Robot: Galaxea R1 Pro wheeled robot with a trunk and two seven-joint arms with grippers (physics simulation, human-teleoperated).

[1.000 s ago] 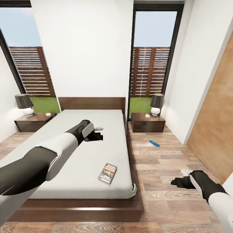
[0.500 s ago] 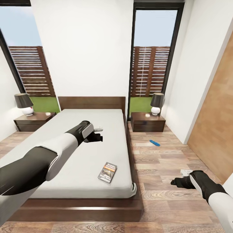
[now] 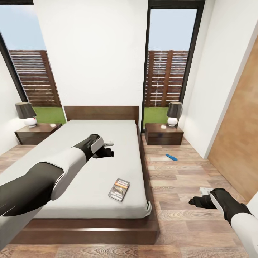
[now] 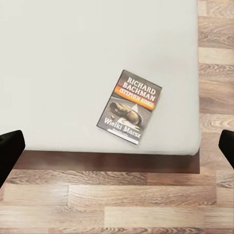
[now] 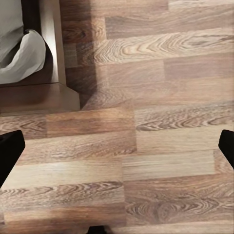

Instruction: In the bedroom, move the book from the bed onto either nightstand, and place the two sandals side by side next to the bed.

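Near the foot of the bed point(image 3: 89, 193), the book point(image 3: 119, 189) lies flat, its long axis toward one o'clock, at five o'clock from the nearer, open, empty left gripper point(image 3: 109, 150).

The book point(image 4: 129, 107) cover reads "RICHARD BACHMAN", "Wielki Marsz" (orange band perhaps "STEPHEN KING").

The bed point(image 3: 89, 172) has an off-white mattress on a dark brown frame. The book point(image 4: 129, 107) has a dark cover, white lettering and an orange band. One sandal point(image 3: 171, 157) is bright blue. The floor point(image 5: 161, 146) is light brown wood grain.
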